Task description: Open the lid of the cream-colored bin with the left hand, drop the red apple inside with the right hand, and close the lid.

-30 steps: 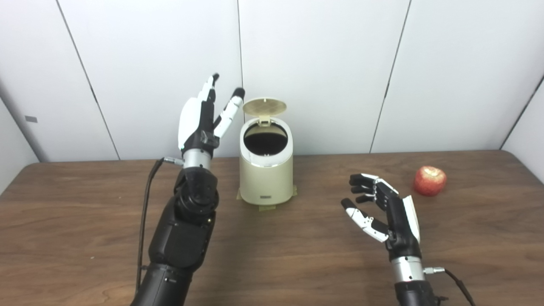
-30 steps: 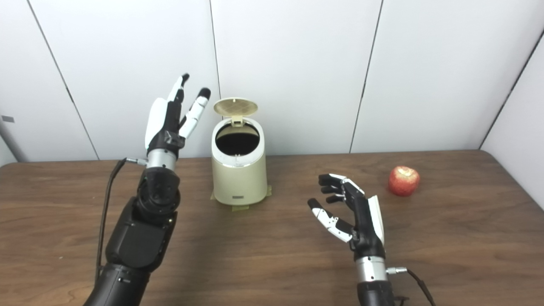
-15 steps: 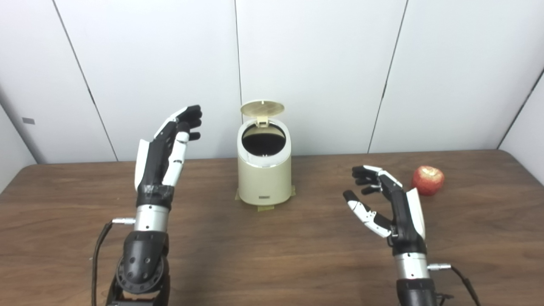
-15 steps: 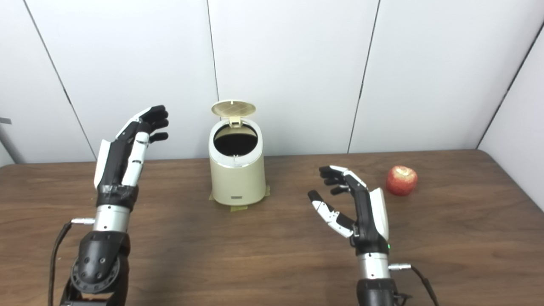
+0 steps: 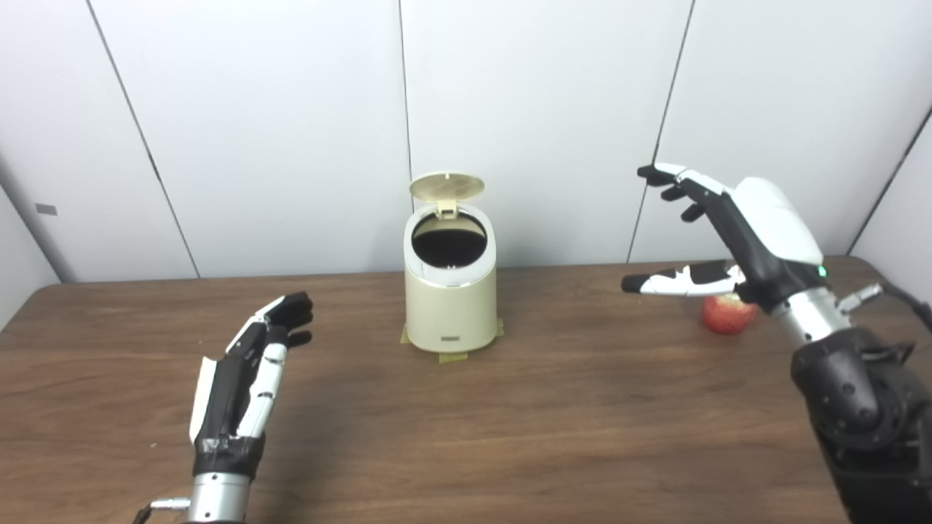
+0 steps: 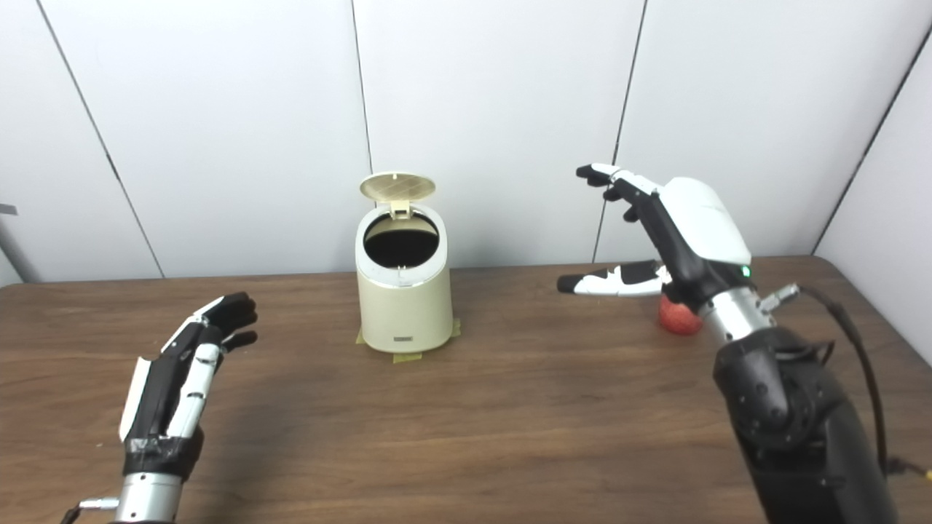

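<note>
Both robot hands empty, fingers apart | left robot hand (image 5: 244,378) low | right robot hand (image 5: 735,229) above apple (image 5: 724,316) | lid (image 5: 446,186) up

Bin (image 5: 451,291) mid-table (image 5: 510,437), apple (image 5: 725,317) well right, behind right hand (image 5: 735,233).

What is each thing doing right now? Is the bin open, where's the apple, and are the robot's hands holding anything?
lid: flipped up, open
cream-colored bin: upright on the table, mouth uncovered
red apple: lying on the table, partly hidden behind the right hand, not held
left hand: open, empty, low over the table
right hand: open, empty, raised above the apple
</note>
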